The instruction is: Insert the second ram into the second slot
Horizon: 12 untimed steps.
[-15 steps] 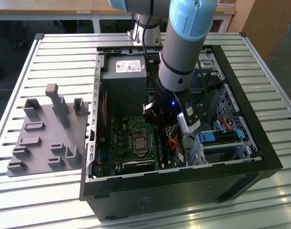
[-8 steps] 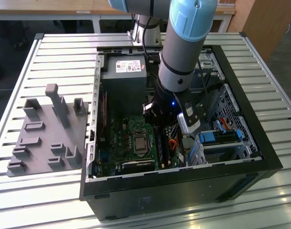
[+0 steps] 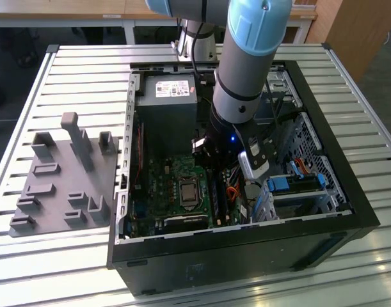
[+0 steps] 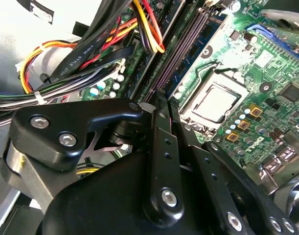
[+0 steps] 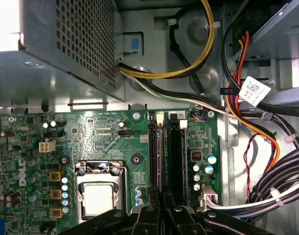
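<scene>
Circuit-board edge is what shows of the second ram (image 5: 156, 156): a thin, dark strip with a faint purple sheen, its flat faces turned out of sight. It stands in the memory slot nearer the processor socket (image 5: 98, 198). Its long axis runs along that slot, one end pointing toward the power supply (image 5: 66, 49) beyond the socket and the other ending under the gripper (image 5: 162, 197). In the second wrist view the same strip (image 4: 182, 51) stretches away from the gripper (image 4: 161, 100) alongside the socket. The black fingers (image 4: 164, 142) are closed together at their tips right over the stick's near end; whether they pinch its edge cannot be told. On the stick's side away from the socket lies an empty black slot (image 5: 176, 156), and farther that way coloured cables (image 5: 266, 147). All this sits inside the open computer case (image 3: 246, 246) on the slatted counter (image 3: 67, 70).
</scene>
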Tool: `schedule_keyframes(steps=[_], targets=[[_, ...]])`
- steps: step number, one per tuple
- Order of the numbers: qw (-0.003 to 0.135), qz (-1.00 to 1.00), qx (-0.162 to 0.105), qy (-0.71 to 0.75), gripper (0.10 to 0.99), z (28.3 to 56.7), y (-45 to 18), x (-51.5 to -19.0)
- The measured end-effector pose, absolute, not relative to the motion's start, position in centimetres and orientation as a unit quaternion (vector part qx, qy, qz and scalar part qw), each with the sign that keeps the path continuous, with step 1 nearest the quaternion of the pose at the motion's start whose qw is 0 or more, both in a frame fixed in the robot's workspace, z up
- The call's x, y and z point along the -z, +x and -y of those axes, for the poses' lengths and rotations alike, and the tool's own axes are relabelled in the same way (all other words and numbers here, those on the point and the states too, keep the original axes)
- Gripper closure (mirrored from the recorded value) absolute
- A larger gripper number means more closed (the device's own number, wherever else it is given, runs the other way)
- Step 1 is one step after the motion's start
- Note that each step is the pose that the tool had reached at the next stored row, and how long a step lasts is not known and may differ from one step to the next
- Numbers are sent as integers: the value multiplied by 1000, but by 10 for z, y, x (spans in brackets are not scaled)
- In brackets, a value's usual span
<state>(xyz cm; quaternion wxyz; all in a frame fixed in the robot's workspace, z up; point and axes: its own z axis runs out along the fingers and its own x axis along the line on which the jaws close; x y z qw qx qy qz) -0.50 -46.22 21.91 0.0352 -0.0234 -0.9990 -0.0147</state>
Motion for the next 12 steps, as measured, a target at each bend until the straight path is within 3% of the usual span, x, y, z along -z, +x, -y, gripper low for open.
schedule_keyframes(steps=[12], targets=[[37,999,15,-23,949,462,-5,-224]])
